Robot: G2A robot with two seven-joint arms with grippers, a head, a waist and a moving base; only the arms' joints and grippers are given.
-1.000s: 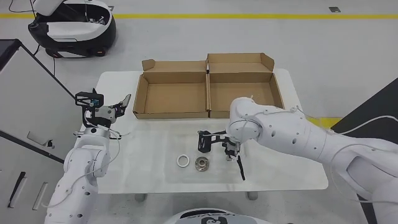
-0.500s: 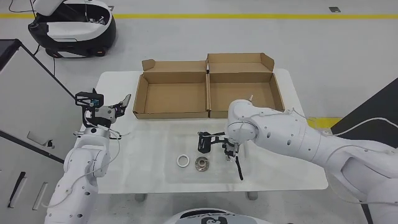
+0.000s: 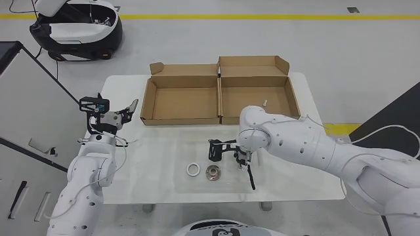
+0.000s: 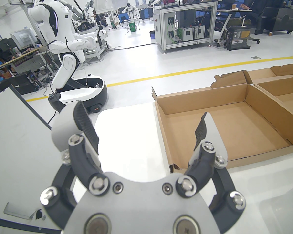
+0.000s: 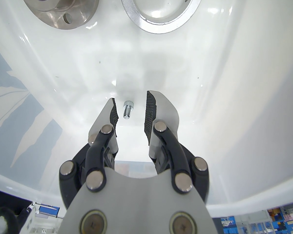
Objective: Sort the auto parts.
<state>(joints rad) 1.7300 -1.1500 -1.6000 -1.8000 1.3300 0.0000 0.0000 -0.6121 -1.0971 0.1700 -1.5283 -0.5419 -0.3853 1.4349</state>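
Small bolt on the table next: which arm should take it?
Right. The right gripper is open with the bolt between its fingers; the left gripper hangs open by the table edge, far from it.

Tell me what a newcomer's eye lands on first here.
The right gripper has its open fingers either side of a small silver bolt on the white table. Just beyond lie a grey metal flanged hub and a silver metal ring, side by side. At the table's far edge stand two open brown cardboard boxes, the open left gripper beside them.
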